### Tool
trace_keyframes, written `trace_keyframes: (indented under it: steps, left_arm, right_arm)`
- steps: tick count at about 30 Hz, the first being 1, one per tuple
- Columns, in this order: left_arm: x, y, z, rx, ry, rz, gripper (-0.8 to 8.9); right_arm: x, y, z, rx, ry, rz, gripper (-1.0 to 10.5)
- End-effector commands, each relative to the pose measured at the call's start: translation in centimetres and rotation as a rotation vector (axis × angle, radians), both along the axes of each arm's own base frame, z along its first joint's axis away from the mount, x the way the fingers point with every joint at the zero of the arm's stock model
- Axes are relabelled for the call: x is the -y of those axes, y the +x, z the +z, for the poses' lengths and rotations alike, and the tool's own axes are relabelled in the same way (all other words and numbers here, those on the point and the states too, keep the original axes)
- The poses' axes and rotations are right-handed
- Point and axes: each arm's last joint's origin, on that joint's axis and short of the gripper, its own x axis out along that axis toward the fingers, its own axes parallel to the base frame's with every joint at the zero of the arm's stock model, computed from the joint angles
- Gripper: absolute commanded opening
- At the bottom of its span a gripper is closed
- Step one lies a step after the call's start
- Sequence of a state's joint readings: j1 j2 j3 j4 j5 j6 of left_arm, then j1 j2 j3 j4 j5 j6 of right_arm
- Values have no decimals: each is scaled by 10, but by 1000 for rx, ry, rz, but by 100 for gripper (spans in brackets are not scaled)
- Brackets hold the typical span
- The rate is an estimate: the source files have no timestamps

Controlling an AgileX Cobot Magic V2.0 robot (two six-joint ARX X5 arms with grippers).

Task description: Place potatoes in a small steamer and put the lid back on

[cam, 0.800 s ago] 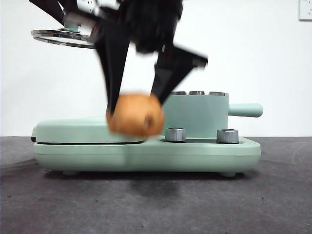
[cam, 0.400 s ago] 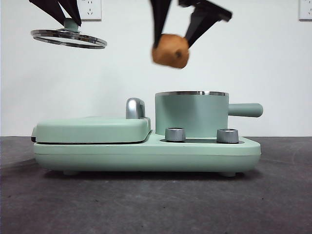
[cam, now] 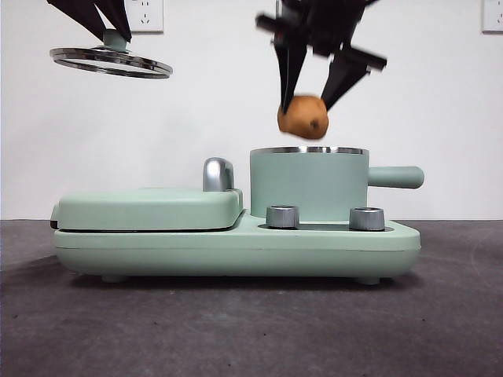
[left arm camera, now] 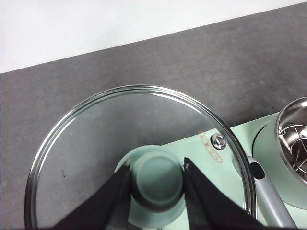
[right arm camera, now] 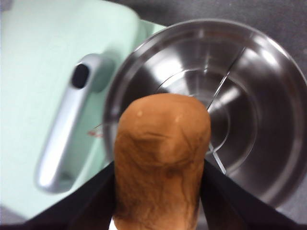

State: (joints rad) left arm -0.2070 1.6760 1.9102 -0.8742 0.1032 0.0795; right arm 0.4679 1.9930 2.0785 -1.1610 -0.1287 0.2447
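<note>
Potato (cam: 303, 117) hangs clamped between the jaws of the right tool (cam: 314, 98), just above the steel rim of the steamer (cam: 309, 184). Within the last second it has risen from in front of the griddle (cam: 149, 209), crossed over and begun descending toward the pot's open mouth. Release into the pot appears imminent. The left tool (left arm camera: 157, 178) holds the lid (cam: 110, 61) by its knob, raised well aside, ready for replacement.

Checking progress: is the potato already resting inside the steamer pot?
No, the potato hangs above the steamer's steel rim, gripped by the right hand.
</note>
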Motion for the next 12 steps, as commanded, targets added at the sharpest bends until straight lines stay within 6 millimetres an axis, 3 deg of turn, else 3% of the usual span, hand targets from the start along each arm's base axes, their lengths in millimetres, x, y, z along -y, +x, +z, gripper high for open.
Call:
trace_keyframes:
  steps: [1,5,12]
  left_arm:
    - [1,-2,14,68,-6,-10,5]
    - [1,-2,13,66,-4,-12,5]
    - [1,-1,13,64,-3,-12,5]
  right_arm:
    - [-3,16,-9,20,-8,22,198]
    - [-5,30,-24,26,-16,17,198]
    - [-6,35,-36,18,-71,18,198]
